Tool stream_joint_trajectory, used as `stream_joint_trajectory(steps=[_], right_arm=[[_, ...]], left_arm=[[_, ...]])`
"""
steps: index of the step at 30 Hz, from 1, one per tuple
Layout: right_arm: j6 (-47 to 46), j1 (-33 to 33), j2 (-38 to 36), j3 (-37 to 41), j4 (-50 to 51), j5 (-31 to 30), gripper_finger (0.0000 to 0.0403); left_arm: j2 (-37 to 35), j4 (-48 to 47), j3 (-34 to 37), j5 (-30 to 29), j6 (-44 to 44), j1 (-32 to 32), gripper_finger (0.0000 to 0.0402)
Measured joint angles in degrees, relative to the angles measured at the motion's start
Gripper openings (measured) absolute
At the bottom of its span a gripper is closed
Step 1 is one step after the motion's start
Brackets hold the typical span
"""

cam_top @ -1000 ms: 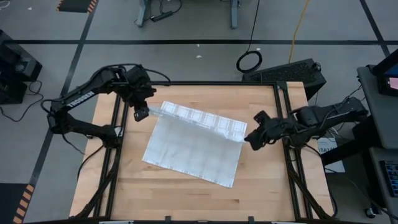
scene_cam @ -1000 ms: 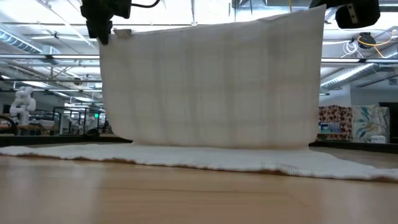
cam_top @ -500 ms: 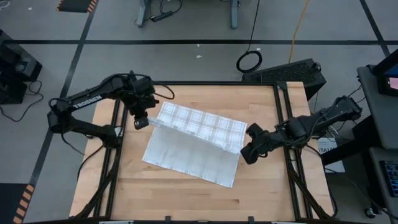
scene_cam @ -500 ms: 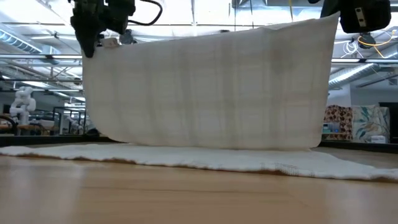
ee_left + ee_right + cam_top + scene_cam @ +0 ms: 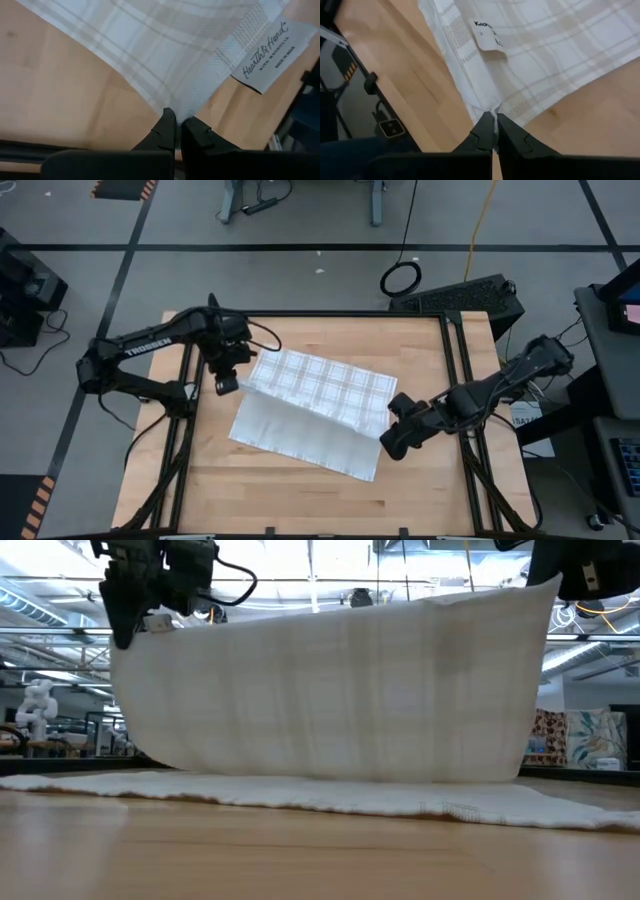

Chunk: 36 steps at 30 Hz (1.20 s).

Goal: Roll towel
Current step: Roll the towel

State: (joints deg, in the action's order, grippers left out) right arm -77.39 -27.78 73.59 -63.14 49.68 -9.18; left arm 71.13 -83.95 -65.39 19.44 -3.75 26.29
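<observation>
So, both my jaws are clamped on the towel [image 5: 318, 392], one corner each. Left gripper [image 5: 226, 385] sits over the far-left part of the tabletop [image 5: 300, 490], jaws pinched together on the towel corner next to a sewn-in white label [image 5: 270, 56] with script lettering; the pinch shows clearly in the left wrist view [image 5: 175, 131]. Right gripper [image 5: 392, 442] is at the right side of the tabletop, nearer the front edge than the left one, jaws closed tight on the opposite corner [image 5: 493, 125], with a second small label [image 5: 489, 34] just beyond the pinch. Towel is white with thin grey plaid lines, roughly centred on the wooden tabletop, lying at a slant. The edge I hold is lifted and stretched between both grippers, so the low view shows it hanging like a curtain [image 5: 330, 690], sagging a bit toward the left gripper [image 5: 125, 630]. The other half lies flat on the wood [image 5: 300, 795] beneath the raised part. High view shows the plaid face of the lifted flap over the plain-looking flat layer. Black frame rails [image 5: 185, 420] run along the tabletop sides.
</observation>
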Motion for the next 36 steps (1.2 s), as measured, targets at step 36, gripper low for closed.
stream_joint_trajectory(steps=[36], right_arm=[[2.89,-4.31,14.49,0.0,-10.26,2.34,0.0019]], left_arm=[[-0.02,7.05,11.87,-1.66,4.0,-6.2,0.0015]])
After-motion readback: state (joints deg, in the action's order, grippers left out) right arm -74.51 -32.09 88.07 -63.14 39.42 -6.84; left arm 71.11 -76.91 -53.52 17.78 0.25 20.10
